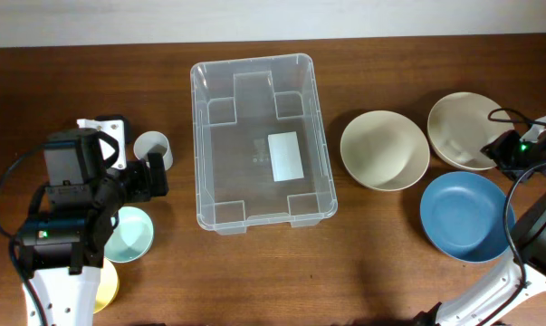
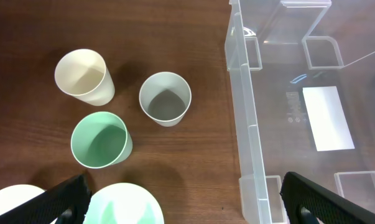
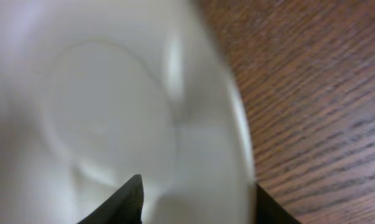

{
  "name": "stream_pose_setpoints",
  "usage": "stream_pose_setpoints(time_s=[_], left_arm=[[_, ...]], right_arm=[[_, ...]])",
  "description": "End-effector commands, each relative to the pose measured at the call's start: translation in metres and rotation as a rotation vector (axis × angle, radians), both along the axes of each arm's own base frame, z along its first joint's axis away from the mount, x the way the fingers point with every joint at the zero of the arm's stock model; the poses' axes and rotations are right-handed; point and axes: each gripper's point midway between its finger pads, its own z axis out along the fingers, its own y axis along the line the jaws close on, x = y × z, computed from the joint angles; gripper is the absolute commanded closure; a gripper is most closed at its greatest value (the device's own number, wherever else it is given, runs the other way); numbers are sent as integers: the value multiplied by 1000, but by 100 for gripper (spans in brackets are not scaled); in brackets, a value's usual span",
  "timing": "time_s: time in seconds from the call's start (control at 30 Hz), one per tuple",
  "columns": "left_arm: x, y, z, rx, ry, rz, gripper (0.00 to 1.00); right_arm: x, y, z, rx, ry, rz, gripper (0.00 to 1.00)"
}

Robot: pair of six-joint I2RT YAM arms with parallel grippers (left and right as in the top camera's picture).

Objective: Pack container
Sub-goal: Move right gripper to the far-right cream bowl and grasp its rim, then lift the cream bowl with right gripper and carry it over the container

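While, from overhead, the container (image 1: 254, 136) sits central on the table (image 1: 390, 263), long axis running away from the robot, the left jaws are the nearer pair. Left wrist: they gape wide, empty, container just to their right. Right wrist: blurred, cream bowl (image 3: 100, 112) fills it, right jaws astride its rim, grip impossible to call.

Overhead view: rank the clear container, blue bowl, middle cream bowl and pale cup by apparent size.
1. container, by far the largest.
2. blue bowl and cream bowl: too alike to rank.
3. cup, the smallest.
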Motion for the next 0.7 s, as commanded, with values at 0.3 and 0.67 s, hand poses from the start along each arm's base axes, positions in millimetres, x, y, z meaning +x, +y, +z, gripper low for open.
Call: stream_pose_setpoints(time_s=[0.3,0.67], left_arm=[[3,-1,10,-16,-29,0,0],[3,-1,10,-16,-29,0,0]], right_arm=[[-7,-5,-14,-21,51,-30,76],[-7,-4,-15,-20,51,-30,96]])
